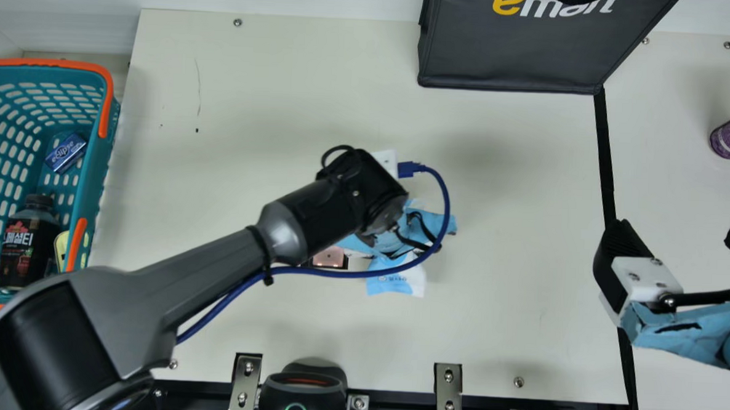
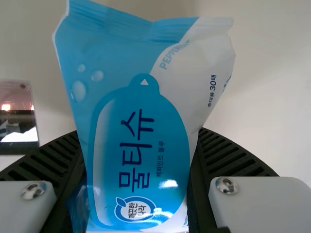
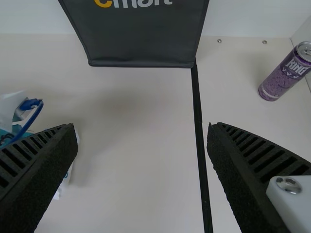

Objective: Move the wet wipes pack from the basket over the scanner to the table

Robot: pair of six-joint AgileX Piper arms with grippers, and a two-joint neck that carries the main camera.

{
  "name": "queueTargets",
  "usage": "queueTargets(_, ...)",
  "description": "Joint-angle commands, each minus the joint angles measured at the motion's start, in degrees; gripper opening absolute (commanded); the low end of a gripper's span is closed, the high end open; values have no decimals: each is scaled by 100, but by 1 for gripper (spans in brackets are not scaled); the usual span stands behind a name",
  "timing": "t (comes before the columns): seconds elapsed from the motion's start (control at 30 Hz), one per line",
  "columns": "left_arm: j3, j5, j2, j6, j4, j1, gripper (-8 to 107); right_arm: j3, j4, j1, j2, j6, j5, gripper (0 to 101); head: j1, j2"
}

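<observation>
The left gripper (image 1: 418, 231) pinches the wet wipes pack (image 2: 141, 131) over the middle of the desk (image 1: 521, 286). The right gripper (image 1: 678, 236) is spread. The scanner (image 1: 301, 389) sits at the near edge, the basket (image 1: 98, 175) at left.

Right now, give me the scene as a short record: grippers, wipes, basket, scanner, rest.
left gripper: closed on wet wipes pack
right gripper: open, nothing between fingers
pack location: over table; contact unclear
basket: main view's left; holds dark bottle, small blue pack, among others
scanner: table's near edge, green ring lit
rest: black bag at far edge, purple can
</observation>
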Motion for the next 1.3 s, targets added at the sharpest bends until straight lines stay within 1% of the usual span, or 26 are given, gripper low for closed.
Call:
queueTargets(0.0, -344, 58, 183, -64, 69, -31, -8, 0, 0, 0, 0, 0, 0, 95, -166, 0)
queueTargets(0.03, -445, 84, 248, -96, 104, -49, -8, 0, 0, 0, 0, 0, 0, 95, -166, 0)
queueTargets(0.2, -903, 225, 526, -246, 269, -134, 9, 0, 0, 0, 0, 0, 0, 95, -166, 0)
queueTargets(0.37, -1210, 295, 695, -346, 395, -185, 25, 0, 0, 0, 0, 0, 0, 95, -166, 0)
queueTargets(0.57, -1365, 272, 764, -397, 563, -197, 45, 0, 0, 0, 0, 0, 0, 95, -166, 0)
queueTargets(0.8, -1402, 228, 807, -394, 726, -185, 69, 0, 0, 0, 0, 0, 0, 95, -166, 0)
queueTargets(0.9, -1349, 120, 785, -369, 716, -156, 79, 0, 0, 0, 0, 0, 0, 95, -166, 0)
queueTargets(1.0, -1181, -127, 649, -289, 642, -94, 89, 0, 0, 0, 0, 0, 10, 95, -166, 0)
queueTargets(1.07, -991, -409, 477, -146, 518, -17, 90, 0, 0, 0, 0, 0, 7, 95, -166, 0)
queueTargets(1.27, -194, -1174, -219, 540, 71, 351, 90, 0, 0, 0, 0, 0, 7, 95, -166, 0)
